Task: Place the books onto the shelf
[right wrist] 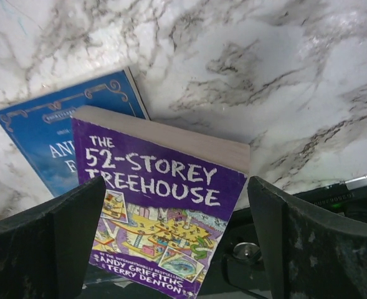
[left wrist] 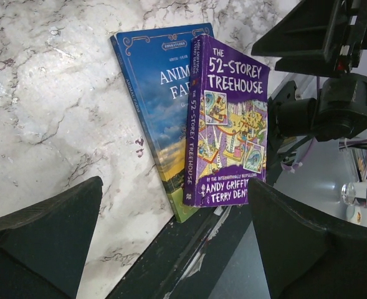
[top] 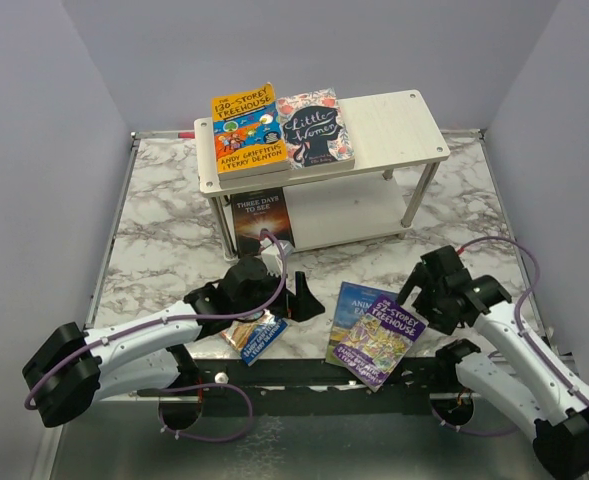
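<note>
Black fingers of the right gripper stand wide apart above the purple book, touching nothing. That book lies tilted on the blue book, and its lower corner hangs past the table's front edge, over the dark rail. The blue book's short bottom side also reaches that edge.

The left gripper is spread just as wide and holds nothing. It hangs near the front edge, just left of the two stacked books, with bare marble between. Under the left arm a small book lies at the very edge; its title is too blurred to read.

The shelf stands at the far middle of the table. On its top board the orange book fills the left end, seemingly on another book, with the floral book touching its right side. The right half of the board shows bare wood. On the lower board a dark book sits at the left end, with bare board to its right.
</note>
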`<action>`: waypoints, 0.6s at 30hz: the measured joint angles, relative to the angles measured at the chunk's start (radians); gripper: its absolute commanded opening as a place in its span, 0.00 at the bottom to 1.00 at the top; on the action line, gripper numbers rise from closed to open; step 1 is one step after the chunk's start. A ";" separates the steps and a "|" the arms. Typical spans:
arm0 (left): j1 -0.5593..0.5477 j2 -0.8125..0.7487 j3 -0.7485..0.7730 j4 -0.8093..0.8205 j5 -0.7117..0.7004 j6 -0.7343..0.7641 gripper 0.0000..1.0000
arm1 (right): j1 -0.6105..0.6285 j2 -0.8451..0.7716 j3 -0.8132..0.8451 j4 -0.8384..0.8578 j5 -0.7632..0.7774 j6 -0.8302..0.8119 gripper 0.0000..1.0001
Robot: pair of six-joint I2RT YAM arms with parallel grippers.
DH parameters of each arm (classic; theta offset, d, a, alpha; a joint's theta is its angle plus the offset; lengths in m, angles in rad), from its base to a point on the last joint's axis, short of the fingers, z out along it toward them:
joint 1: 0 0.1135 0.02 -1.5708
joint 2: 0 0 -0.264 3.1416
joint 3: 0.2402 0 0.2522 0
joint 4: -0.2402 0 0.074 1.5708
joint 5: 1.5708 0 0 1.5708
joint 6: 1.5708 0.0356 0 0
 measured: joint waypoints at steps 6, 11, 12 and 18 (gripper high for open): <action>0.000 -0.004 0.000 0.000 0.000 0.000 0.99 | 0.150 0.109 0.008 -0.042 0.031 0.120 1.00; 0.000 -0.024 0.000 0.000 0.000 0.000 0.99 | 0.216 0.107 0.008 -0.054 0.033 0.209 1.00; 0.000 -0.028 -0.003 0.001 0.000 0.000 0.99 | 0.228 0.106 0.008 -0.059 0.035 0.225 1.00; 0.000 -0.037 -0.020 0.005 0.001 -0.007 0.99 | 0.280 0.108 -0.035 -0.035 0.022 0.291 1.00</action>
